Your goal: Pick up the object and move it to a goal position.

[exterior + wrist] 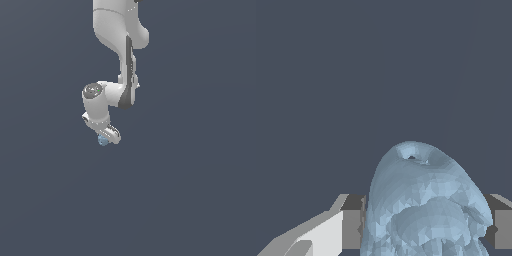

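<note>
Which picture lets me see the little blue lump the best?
The wrist view. There the pale blue lump fills much of the picture between the gripper fingers, so you can see its bumps and a small hole near one end. In the exterior view it is only a tiny blue speck at the gripper's tip.

Flat, even simulator light fills both views; the slate-grey backdrop shows no cast shadows and no glare. The white arm [117, 55] is shaded softly, brighter on the exterior view's left. Edges look slightly jagged and coarse. In the wrist view the pale blue object [426, 205] shows faceted shading, sharp throughout
</note>
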